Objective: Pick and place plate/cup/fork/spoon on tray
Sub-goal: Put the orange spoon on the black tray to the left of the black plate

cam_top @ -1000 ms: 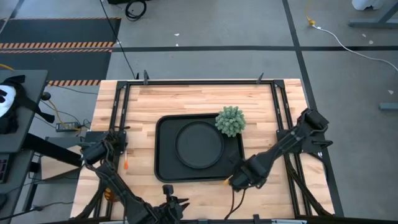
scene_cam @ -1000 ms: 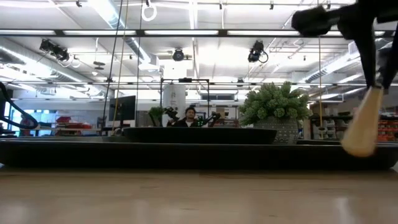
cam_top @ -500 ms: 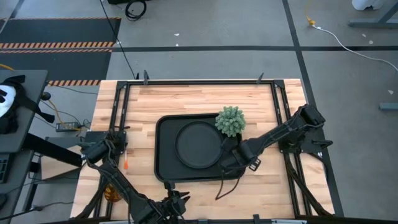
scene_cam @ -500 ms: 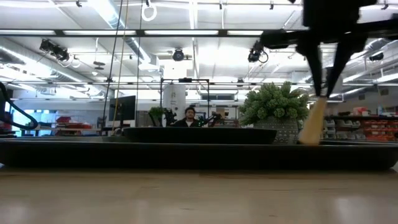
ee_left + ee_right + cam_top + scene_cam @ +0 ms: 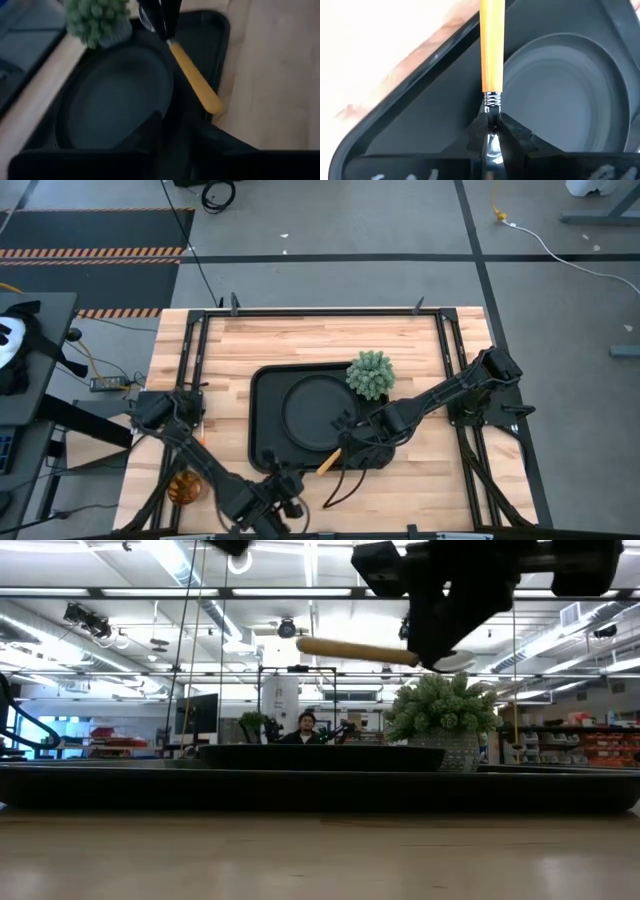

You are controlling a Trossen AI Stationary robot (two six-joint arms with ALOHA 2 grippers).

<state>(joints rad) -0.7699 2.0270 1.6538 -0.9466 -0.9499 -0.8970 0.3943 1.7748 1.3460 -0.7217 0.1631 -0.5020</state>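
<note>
**Spoon over the tray, not yet set down**

Right gripper (image 5: 347,448) has the spoon (image 5: 329,461) pinched at the neck, between handle and bowl. The right wrist view shows both fingers closed on the metal just below the yellow-orange handle (image 5: 490,47). The handle sticks out level from the gripper in the low view, well above the tray rim, so the spoon is airborne.

From above, the gripper hangs over the near right part of the tray (image 5: 262,385), beside the plate (image 5: 318,412), which already sits inside the tray. The handle tip reaches out toward the tray's near rim. A small potted plant (image 5: 371,374) stands at the tray's far right corner, close to the arm.

Left gripper (image 5: 283,505) waits at the near table edge; its fingers are slightly open; cannot tell whether they are still opening. The cup (image 5: 182,486) stands on the wood near the left front corner, still off the tray. Fork not clearly made out.

Step in hand, as I judge it: passing the spoon to the left gripper. Next move calls for the left gripper to take the handle, then opening the right fingers. The strip between plate and rim looks narrow; the handle could land on the rim.
</note>
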